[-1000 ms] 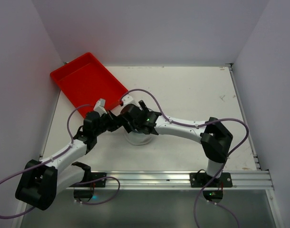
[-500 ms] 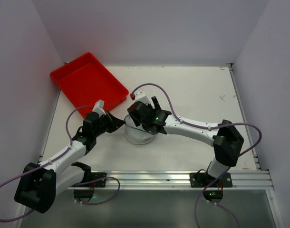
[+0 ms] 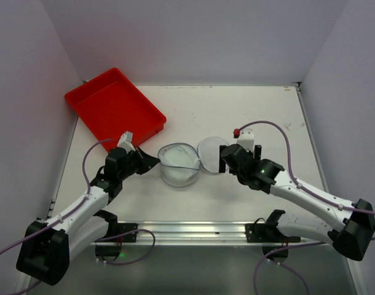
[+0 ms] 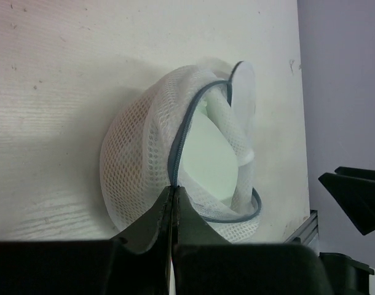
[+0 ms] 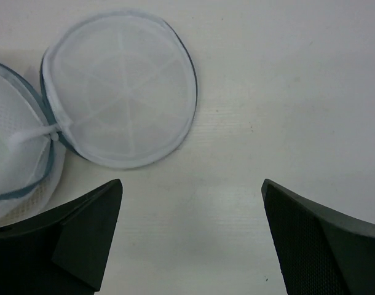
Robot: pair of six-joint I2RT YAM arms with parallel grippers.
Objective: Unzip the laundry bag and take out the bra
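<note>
Right arm has swung off the laundry bag (image 3: pixel 178 172) since a second ago and now is held bent to the right of it. Its elbow is high above the table (image 3: pixel 267 110) and its wrist points back toward the bag. In that time the bag has gone from covered to open. The round flap (image 3: pixel 211 147) is folded over flat on the bag's right side, still joined to it at the rim.

The right gripper (image 3: pixel 223 158) is just beside the flap with its jaws spread wide and nothing held. In the right wrist view the flap (image 5: pixel 123 86) lies ahead of the parted fingers (image 5: pixel 83 233), apart from them, with the bag's edge (image 5: pixel 9 147) at the left.

The left arm reaches in from the bag's left, forearm angled up and wrist level. The left gripper (image 3: pixel 154 161) is clamped tight on the bag's left rim. In the left wrist view its tips (image 4: pixel 173 192) pinch the mesh right at the grey zip (image 4: pixel 178 144), which gapes open. The bra (image 4: pixel 209 160) shows pale inside the bag (image 4: pixel 135 166), not out yet.

The bag sits on the table, and the red tray (image 3: pixel 114 106) lies near it on its far-left side.
</note>
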